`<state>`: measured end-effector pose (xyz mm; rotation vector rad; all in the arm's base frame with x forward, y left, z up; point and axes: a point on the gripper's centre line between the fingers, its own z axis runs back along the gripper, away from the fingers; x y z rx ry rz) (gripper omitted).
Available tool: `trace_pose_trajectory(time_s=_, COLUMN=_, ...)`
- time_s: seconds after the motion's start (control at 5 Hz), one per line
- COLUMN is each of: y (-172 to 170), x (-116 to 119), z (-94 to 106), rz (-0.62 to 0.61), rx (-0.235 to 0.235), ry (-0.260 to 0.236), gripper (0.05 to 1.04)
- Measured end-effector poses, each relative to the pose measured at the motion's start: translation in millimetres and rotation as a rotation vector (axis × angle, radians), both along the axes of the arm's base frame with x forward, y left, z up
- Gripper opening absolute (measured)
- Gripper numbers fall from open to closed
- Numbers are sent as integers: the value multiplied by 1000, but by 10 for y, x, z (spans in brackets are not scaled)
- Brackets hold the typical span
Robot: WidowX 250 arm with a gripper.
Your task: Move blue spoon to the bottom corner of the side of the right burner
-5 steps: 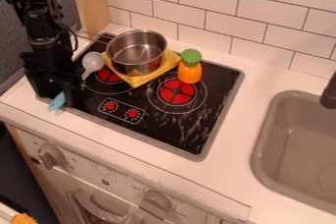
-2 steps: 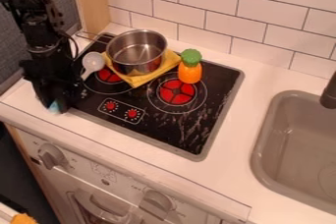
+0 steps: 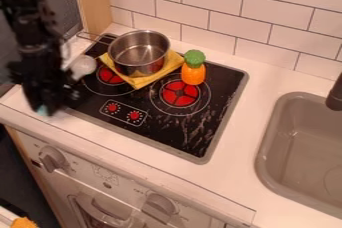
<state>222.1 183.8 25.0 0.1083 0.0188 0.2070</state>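
We see the blue spoon (image 3: 83, 65) partly hidden by the hand (image 3: 46, 104), its bowl showing upper right, blue end below; we can't tell whether the hand grips it.

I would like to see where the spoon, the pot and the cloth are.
Spoon (image 3: 83, 66), camera view: on its bowl.
Pot (image 3: 141, 69), camera view: on its outer wall.
Cloth (image 3: 142, 81), camera view: near its front corner.

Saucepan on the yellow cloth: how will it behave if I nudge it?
The saucepan will likely keep its shape, its wall looking like stiff metal. It looks empty, so probably fairly light. The yellow cloth beneath could slide along with it.
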Motion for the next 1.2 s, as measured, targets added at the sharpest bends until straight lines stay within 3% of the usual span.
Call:
trace_pose_trajectory(time_s=0.4, y=-140, x=-274, z=405, rz=103, rx=50, ry=-3, gripper=328)
trace_pose_trajectory(time_s=0.8, y=-1055, x=-307, z=348, rz=-50, rx=10, ry=-25, gripper=328)
trace_pose_trajectory(time_s=1.2, y=-1444, x=-185, z=162, rz=-87, rx=15, ry=-57, gripper=328)
